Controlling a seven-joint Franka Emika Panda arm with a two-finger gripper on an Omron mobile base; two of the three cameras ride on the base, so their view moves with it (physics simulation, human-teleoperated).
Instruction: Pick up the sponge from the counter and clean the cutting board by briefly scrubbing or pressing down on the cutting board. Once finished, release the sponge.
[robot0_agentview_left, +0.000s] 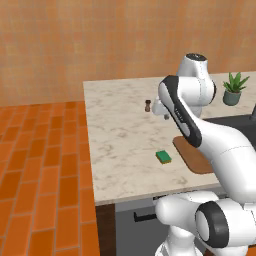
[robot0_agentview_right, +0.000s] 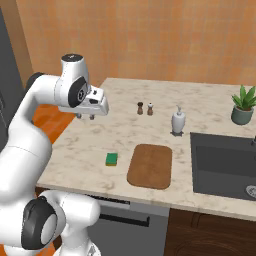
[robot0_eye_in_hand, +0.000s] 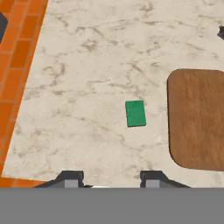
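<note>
- While the end effector (robot0_agentview_right: 89, 117) hangs high above the counter (robot0_agentview_left: 120, 135), its two fingers stand wide apart and hold nothing.
- To the left of the cutting board (robot0_agentview_right: 150, 165), near it but not touching, the sponge (robot0_agentview_right: 112, 159) lies flat on the counter, green face up.
- Judged by its look, the sponge is light, soft and compressible; it should yield under the fingers and is not fragile.
- Recommended hold: descend from above and close on the two long sides, across the narrow width, at mid-length.
- Further right stand two small shakers (robot0_agentview_right: 145, 108), a soap dispenser (robot0_agentview_right: 178, 121), a dark sink (robot0_agentview_right: 222, 162) and a potted plant (robot0_agentview_right: 243, 105).
- No brand, label or readable writing appears on any item.
</note>
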